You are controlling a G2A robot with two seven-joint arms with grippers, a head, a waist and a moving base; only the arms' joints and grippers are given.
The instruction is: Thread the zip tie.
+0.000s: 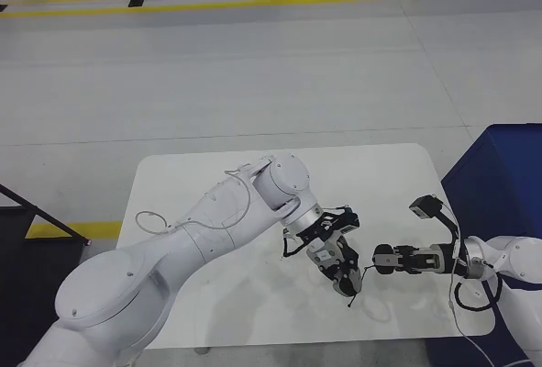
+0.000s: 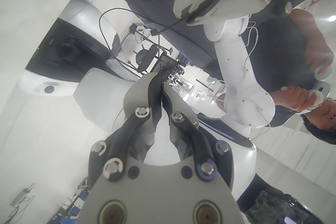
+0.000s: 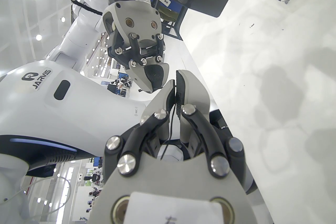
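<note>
While my two grippers are sitting almost tip to tip above the near part of the white table, I am holding the zip tie with both of them. My left gripper is angling down toward the tabletop and pressing its jaws tight on the thin black strap, which is standing out past its tips. My right gripper is lying level just beside it. Its jaws are pinching the same strap, and a length of it is trailing back between the fingers toward the wrist. In the left wrist view, the strap is arching out in a loop from the right gripper's tips.
</note>
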